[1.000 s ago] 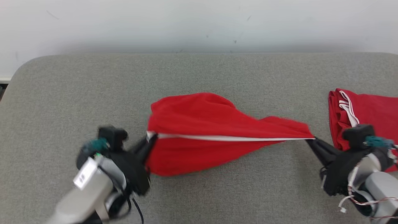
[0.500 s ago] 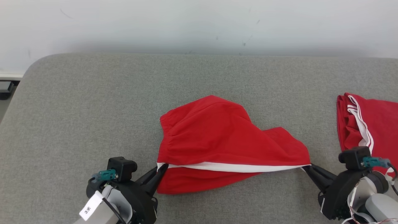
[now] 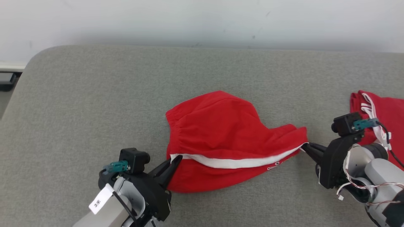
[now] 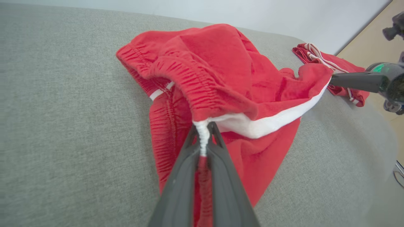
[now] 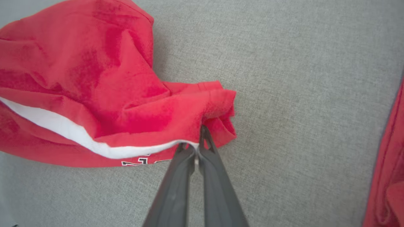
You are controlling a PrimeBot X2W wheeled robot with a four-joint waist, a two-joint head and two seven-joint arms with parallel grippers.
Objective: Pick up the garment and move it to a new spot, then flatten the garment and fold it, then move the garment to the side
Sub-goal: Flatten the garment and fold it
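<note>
Left gripper (image 4: 203,138): jaws pinched nearly closed on the white stripe's end at the elastic waistband (image 4: 189,78) of the red shorts (image 3: 221,126), fabric bunched between the two dark fingers. Right gripper (image 5: 197,151): jaws pressed together on the other end of the same stripe, at the leg hem, a fold of red cloth puckered just above the tips. The white stripe (image 3: 233,162) runs between the two grippers along the shorts' near edge, sagging a little in the middle.

The shorts sit mid-surface on the grey fabric-covered table (image 3: 94,94), rumpled, not flat. The back part is humped up toward the wall (image 3: 189,19) and a lower flap lies below the stripe. Small printed lettering (image 5: 135,162) shows just under the stripe near the right gripper; it is too small to read.

A second red garment with white stripes (image 3: 388,113) lies at the table's right edge, behind the right wrist, apart from the shorts. A white tag with a printed mark is on the left forearm (image 3: 101,201). Loose wires run along the right forearm.
</note>
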